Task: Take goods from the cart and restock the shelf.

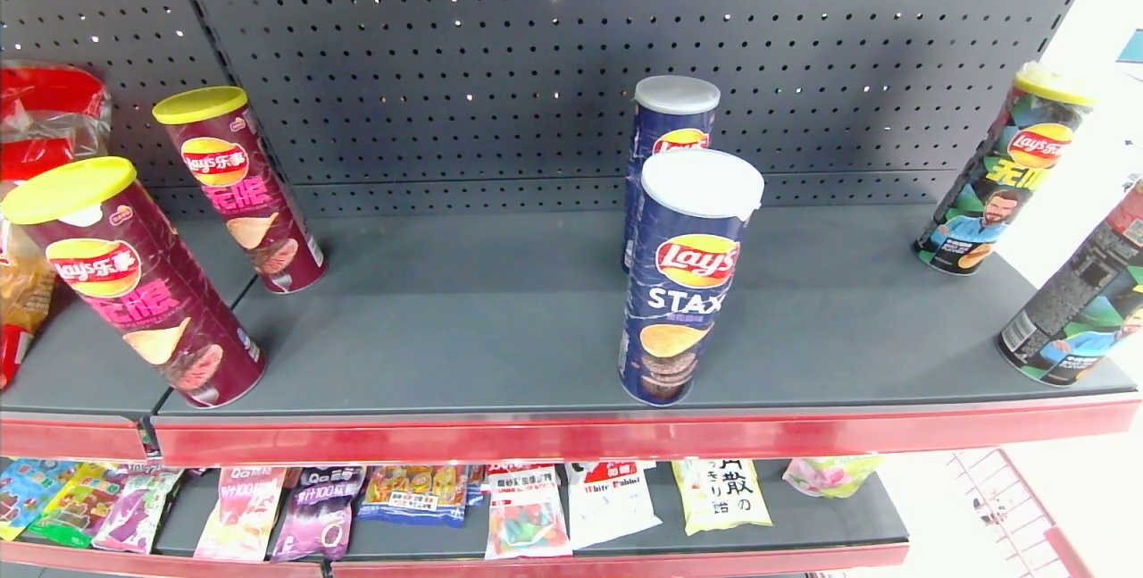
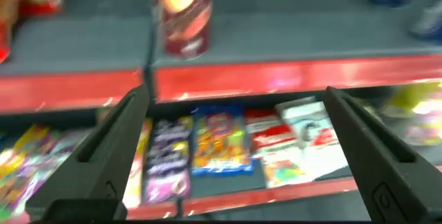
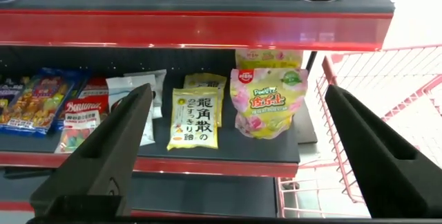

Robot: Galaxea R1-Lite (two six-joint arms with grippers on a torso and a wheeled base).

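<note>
The upper shelf (image 1: 500, 310) carries six tall chip cans, all upright. At its left end a front maroon can (image 1: 134, 283) with a yellow lid stands close to the red front edge (image 1: 625, 439), and a rear maroon can (image 1: 241, 189) stands behind it near the pegboard. Right of centre, a front navy can (image 1: 683, 283) stands just before a rear navy can (image 1: 671, 118). At the far right are a green can (image 1: 1005, 171) by the back wall and a second green can (image 1: 1080, 292) nearer the edge.

Below, the lower shelf (image 3: 228, 156) holds flat snack bags (image 1: 527, 506) in a row, among them a yellow bag (image 3: 192, 119) and a pink-and-green bag (image 3: 269, 103).

The left gripper (image 2: 236, 96) hangs in front of the red edge, level with the snack bags, its fingers (image 2: 103, 155) spread wide and gripping nothing. The right gripper (image 3: 238, 92) faces the right end of the lower shelf, its fingers (image 3: 103, 155) likewise apart and empty.

The pink wire cart (image 3: 387, 99) stands just beside the shelf's right end; what lies in it I cannot tell.
</note>
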